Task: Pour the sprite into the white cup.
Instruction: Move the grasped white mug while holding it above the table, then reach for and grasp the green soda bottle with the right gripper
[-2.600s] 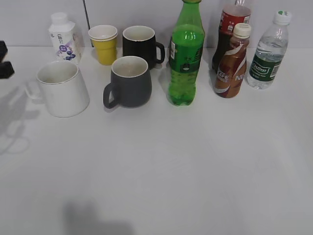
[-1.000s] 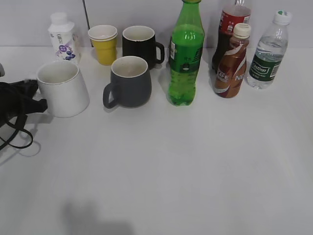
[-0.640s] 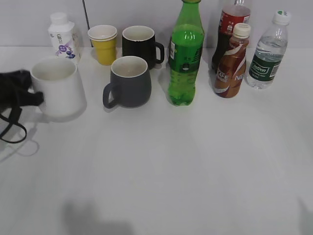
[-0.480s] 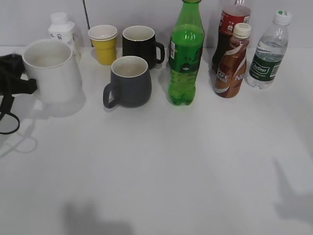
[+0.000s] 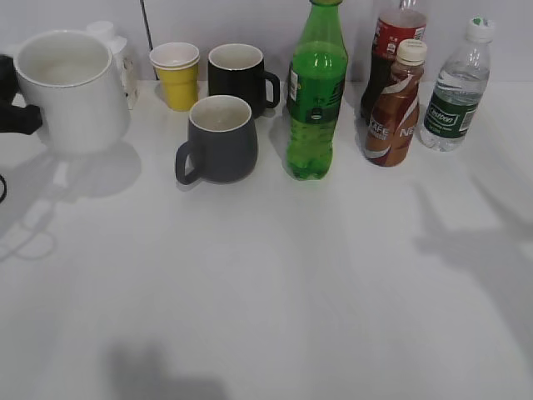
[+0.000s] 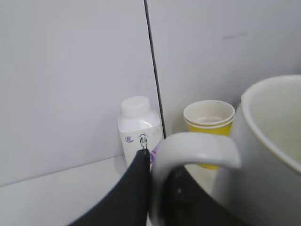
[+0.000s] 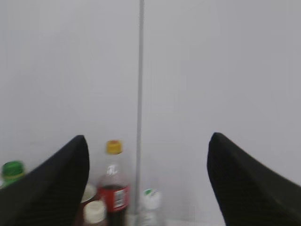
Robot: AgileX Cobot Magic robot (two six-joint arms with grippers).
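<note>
1. Exterior view: white cup [image 5: 68, 87] hangs above the table [image 5: 275, 283] at far left, casting a shadow beneath it, held at its handle side by the dark left gripper [image 5: 15, 117] at the frame edge. The sprite [image 5: 316, 92] stands upright near the back centre, just right of the dark grey mug [image 5: 218, 139]. A yellow paper cup [image 5: 177, 75] and a black mug [image 5: 241, 77] stand behind the grey one.
2. Left wrist view: left gripper's fingers [image 6: 136, 188] clamp the cup's handle [image 6: 195, 150]; a small white bottle [image 6: 138, 129] stands by the wall.
3. Right wrist view: right gripper [image 7: 146, 181] is spread wide, holding nothing, with bottle tops low in the blurred frame.
</note>
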